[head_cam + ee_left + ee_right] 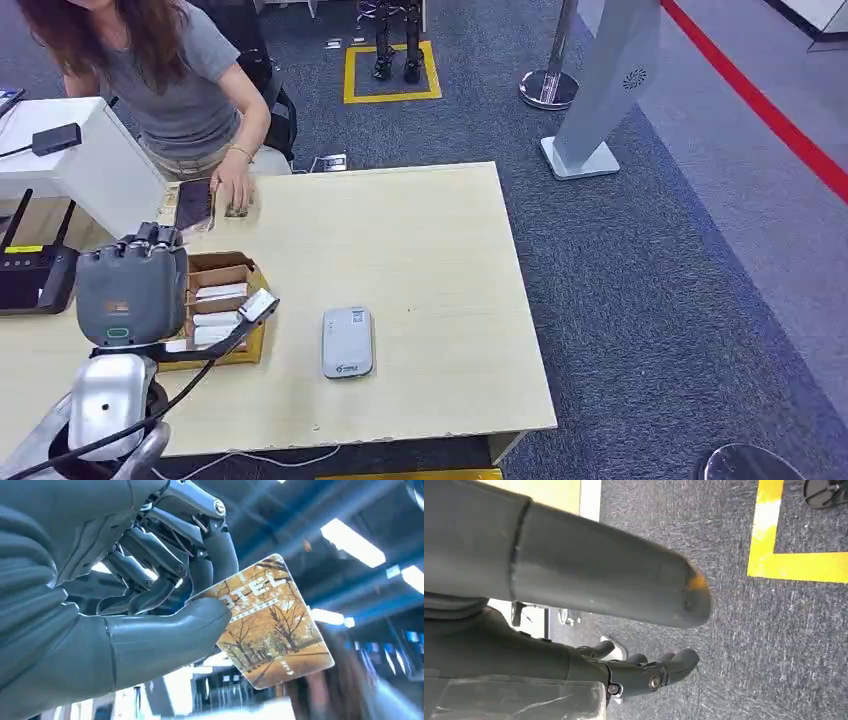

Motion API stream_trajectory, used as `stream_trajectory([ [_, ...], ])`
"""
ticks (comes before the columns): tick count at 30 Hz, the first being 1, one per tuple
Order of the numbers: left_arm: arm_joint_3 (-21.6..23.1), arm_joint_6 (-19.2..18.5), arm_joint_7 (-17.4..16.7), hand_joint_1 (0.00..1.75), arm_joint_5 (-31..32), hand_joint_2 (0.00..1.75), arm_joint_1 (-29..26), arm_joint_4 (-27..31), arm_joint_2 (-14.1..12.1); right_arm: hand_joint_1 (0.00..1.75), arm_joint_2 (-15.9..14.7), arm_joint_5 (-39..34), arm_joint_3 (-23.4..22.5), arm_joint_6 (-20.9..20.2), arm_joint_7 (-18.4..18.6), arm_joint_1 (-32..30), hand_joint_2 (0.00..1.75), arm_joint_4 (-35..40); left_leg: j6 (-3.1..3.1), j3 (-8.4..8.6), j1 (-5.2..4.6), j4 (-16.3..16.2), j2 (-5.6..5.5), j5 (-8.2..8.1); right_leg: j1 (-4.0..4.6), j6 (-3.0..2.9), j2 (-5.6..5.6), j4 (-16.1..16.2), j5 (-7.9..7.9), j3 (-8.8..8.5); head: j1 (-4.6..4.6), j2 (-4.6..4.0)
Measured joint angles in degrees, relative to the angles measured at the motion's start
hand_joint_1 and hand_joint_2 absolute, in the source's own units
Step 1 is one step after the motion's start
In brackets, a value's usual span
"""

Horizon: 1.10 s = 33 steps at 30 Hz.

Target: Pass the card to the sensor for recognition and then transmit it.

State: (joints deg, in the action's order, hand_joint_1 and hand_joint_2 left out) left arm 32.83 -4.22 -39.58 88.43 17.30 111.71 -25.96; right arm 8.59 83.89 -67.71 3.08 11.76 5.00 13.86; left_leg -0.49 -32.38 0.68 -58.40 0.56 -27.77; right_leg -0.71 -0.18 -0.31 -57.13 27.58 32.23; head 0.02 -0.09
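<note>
An exhibition or demo hall: grey carpet (640,280) marked with a yellow square (392,70), a red stanchion belt above it, a stanchion base (548,88), a white standing sign (605,90), and long ceiling lights (352,542) under a high dark roof. A pale wooden surface (420,260) carries a card reader (348,342) and router (35,275).

Your head view looks forward and down from high on the robot, taking in the bench (400,250), the carpet (650,280) beyond it and the left robot hand (130,290) raised at lower left. Your left wrist view sits close behind that same robot hand (125,610) and faces upward, toward ceiling lights (352,542). Your right wrist view hangs low, close behind the right robot hand (589,585), facing down at the carpet (734,645) and a yellow floor line (796,566). The head and right wrist views share the carpet.
</note>
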Motion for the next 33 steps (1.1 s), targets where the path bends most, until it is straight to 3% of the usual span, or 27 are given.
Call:
stream_trajectory([
  [8, 0.04, -0.17, 0.00, 1.75, 0.00, 1.75, 1.86, 3.37, -1.86, 0.00, 0.09, 0.02, -0.31, 0.02, 0.00, 0.00, 0.00, 0.00, 0.00, -0.01, -0.01, 0.00, 0.01, 0.00, -0.01, 0.00, 0.03, 0.01, 0.00, 0.01, 0.00, 0.00],
  [21, 0.09, -0.31, 0.00, 1.75, 0.00, 1.75, 2.60, 5.14, -2.65, 0.00, 0.15, -0.07, -0.63, 0.31, 0.00, -0.01, 0.00, 0.00, 0.00, -0.01, -0.01, 0.00, 0.01, 0.00, -0.01, 0.00, 0.02, 0.01, 0.00, 0.02, 0.00, 0.00],
  [26, 0.61, -3.06, 0.00, 1.75, 0.00, 1.75, 5.62, 5.79, -2.23, 0.00, 0.24, 1.62, -0.53, -0.26, -0.66, 0.11, 0.00, 0.00, 0.00, 0.00, -0.02, 0.00, 0.01, 0.00, -0.01, 0.01, 0.01, 0.01, 0.00, 0.02, 0.00, 0.00],
  [30, 0.59, -1.52, 0.92, 1.75, 0.00, 1.75, 8.11, -1.28, -1.25, 0.00, 0.24, 4.72, 1.16, -1.88, -1.51, 0.35, 0.00, 0.00, 0.00, 0.02, -0.02, 0.00, 0.00, 0.03, -0.02, 0.03, 0.02, 0.01, -0.03, 0.01, 0.00, 0.00],
  [33, 0.48, 5.38, 7.68, 1.75, 0.00, 1.75, 10.12, -11.82, -0.86, 0.00, 0.20, 4.87, 3.10, -2.75, -1.62, 0.60, 0.00, 0.00, -0.04, 0.05, -0.01, 0.00, 0.03, 0.08, -0.01, -0.01, 0.04, 0.01, -0.09, 0.03, 0.02, 0.00],
])
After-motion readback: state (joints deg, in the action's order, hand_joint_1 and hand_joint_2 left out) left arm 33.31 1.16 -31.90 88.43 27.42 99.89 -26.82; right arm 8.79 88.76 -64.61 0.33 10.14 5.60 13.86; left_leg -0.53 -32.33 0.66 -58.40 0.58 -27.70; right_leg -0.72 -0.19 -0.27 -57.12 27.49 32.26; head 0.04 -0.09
